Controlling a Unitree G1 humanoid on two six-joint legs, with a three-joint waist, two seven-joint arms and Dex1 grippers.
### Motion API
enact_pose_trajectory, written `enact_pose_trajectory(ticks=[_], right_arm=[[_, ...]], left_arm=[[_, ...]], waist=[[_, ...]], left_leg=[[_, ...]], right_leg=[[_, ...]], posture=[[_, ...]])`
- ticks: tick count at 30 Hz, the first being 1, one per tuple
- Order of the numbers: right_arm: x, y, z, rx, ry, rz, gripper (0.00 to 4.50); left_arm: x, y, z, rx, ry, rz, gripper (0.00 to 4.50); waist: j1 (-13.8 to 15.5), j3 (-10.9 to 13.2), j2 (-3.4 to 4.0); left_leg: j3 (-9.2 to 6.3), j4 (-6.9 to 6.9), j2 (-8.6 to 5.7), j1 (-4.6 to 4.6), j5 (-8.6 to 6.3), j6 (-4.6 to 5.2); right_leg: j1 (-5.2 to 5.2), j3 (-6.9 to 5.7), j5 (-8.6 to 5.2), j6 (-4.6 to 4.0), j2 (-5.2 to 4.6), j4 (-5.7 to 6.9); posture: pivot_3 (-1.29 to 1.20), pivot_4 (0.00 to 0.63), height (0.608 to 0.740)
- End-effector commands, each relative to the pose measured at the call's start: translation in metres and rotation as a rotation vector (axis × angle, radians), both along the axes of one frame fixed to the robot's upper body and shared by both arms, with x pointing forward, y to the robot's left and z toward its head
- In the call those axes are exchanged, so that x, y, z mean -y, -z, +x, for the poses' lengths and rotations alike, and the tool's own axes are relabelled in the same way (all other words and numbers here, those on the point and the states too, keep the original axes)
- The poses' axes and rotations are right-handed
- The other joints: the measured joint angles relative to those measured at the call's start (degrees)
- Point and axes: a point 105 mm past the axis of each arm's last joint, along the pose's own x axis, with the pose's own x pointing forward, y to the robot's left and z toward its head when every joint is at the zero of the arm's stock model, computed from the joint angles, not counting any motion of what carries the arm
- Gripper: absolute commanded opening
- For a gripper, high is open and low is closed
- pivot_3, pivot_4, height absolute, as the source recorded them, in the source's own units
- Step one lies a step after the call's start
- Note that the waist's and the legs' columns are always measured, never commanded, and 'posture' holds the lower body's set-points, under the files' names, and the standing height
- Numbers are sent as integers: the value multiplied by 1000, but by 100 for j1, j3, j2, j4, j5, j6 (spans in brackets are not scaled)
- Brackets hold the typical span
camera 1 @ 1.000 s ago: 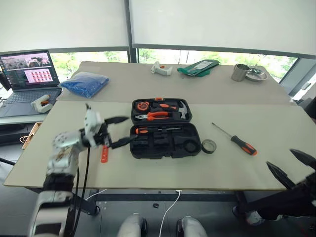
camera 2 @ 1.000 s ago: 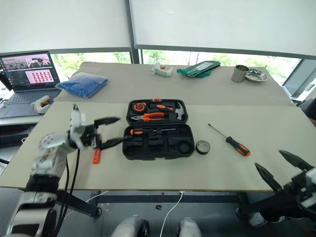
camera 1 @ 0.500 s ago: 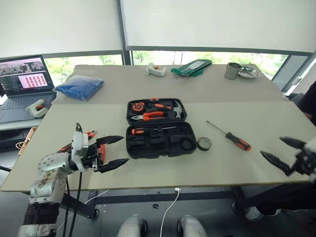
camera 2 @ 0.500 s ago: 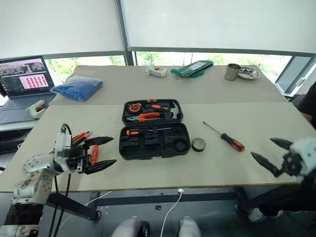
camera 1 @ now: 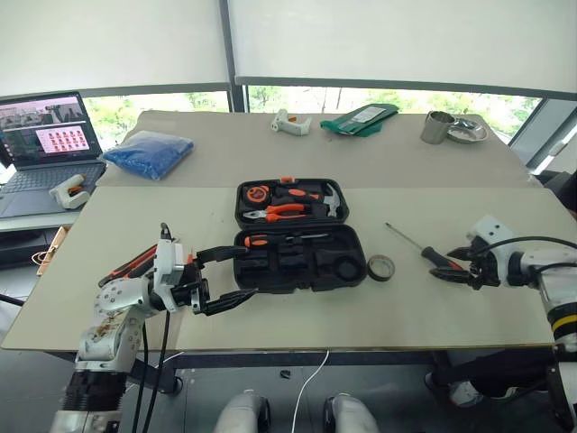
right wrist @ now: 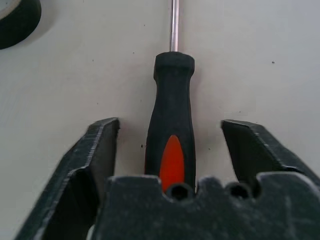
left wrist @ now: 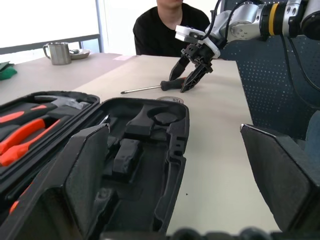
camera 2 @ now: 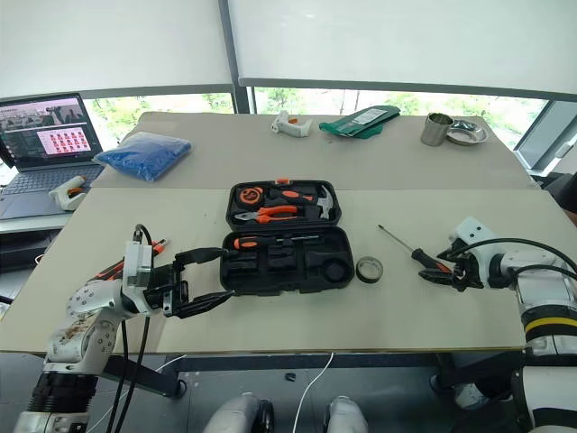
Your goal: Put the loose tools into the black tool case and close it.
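**Tool case and loose tools: present placement**

The black tool case [camera 1: 300,237] is laid open at the table's [camera 1: 270,311] middle, pliers and hammer seated in its far half. A tape roll [camera 1: 380,267] is set just beside its right edge. One screwdriver [right wrist: 170,135] is straddled by the right gripper [camera 1: 453,266], fingers apart on either side of the handle, not closed on it. The left gripper [camera 1: 233,275] is held spread wide and empty at the case's left end. Orange-handled tools [camera 1: 135,262] are left near the left arm.

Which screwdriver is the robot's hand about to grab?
The loose screwdriver lying on the table right of the black tool case. The right hand straddles its handle with open fingers; the other screwdriver lies inside the case.
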Motion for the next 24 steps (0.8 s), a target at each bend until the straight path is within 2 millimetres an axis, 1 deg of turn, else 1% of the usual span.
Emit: enact_pose_trajectory(ticks=[1, 3, 4, 5, 6, 8, 9, 10, 13, 15, 18, 21, 24], right_arm=[[10, -7, -5, -26, 22, -2, 1981], [10, -15, -8, -8, -14, 11, 1285], [9, -21, -9, 21, -42, 21, 1006], [6, -29, -9, 60, -76, 30, 1014], [1, -41, -9, 105, -127, 52, 1015], [-16, -70, -5, 199, -217, 111, 1015], [-29, -82, -3, 226, -287, 117, 1015], [-42, -90, -3, 238, -357, 106, 1015], [-94, -105, -1, 268, -582, 69, 1015], [-125, -107, 2, 273, -706, 32, 1015], [-160, -102, 14, 279, -802, -45, 1015], [-180, -96, 27, 276, -838, -103, 1015], [-191, -85, 36, 248, -877, -191, 1015]], left_arm=[[-3, -10, -4, 49, -3, -5, 4500], [-4, -11, -4, 52, -14, -9, 4500], [-5, -12, -3, 54, -22, -18, 4500], [-6, -13, -2, 55, -33, -26, 4500], [-8, -13, -1, 58, -46, -33, 4500], [-14, -15, 4, 63, -92, -52, 4500], [-18, -17, 7, 65, -129, -68, 4500], [-22, -18, 10, 64, -162, -84, 4500], [-34, -16, 15, 51, -260, -89, 4500], [-42, -14, 19, 44, -320, -80, 4500], [-48, -13, 21, 51, -373, -75, 4500], [-43, -8, 14, 38, -337, -46, 4500], [-37, -4, 8, 35, -296, -16, 4500]], waist=[[3, 0, 0], [9, 0, 0], [11, 0, 0], [11, 0, 0], [2, 0, 1], [-31, 2, 3], [-68, 3, 6], [-101, 4, 7], [-190, 4, 6], [-205, 5, 5], [-176, 5, 5], [-113, 7, 7], [-60, 7, 8]], left_leg=[[0, 0, 0, 0, 0, 0], [0, 0, 0, 0, 1, -1], [0, 0, 0, -1, 1, -1], [0, 0, 0, -1, 1, -1], [0, 0, 0, -2, 1, -1], [3, 0, 1, -4, 1, -1], [4, 0, 3, -3, 1, -1], [5, 0, 5, 0, 1, -1], [6, -1, 13, 11, 3, -6], [5, -2, 24, 18, 6, -12], [5, -3, 25, 18, 10, -20], [5, -3, 18, 8, 12, -22], [5, -3, 4, -16, 12, -23]], right_leg=[[0, 0, 2, -3, 0, -2], [-1, 0, 4, -5, 0, -3], [-2, 1, 4, -5, 0, -3], [-2, 1, 4, -4, 0, -3], [-3, 1, 4, -4, 0, -3], [-7, 2, 5, -2, 0, -3], [-7, 2, 6, -2, 1, -1], [-8, 3, 7, -3, 1, 0], [-6, 4, 10, -5, 5, 8], [-5, 4, 12, -9, 18, 11], [-8, 3, 14, -12, 21, 16], [-18, 3, 15, -15, 15, 19], [-40, 1, 16, -17, 2, 18]], posture=[[0, 150, 740], [0, 150, 740], [0, 150, 740], [0, 150, 740], [0, 150, 740], [0, 150, 740], [0, 150, 740], [0, 150, 740], [0, 150, 740], [0, 150, 740], [0, 150, 740], [0, 150, 740], [0, 150, 740]])
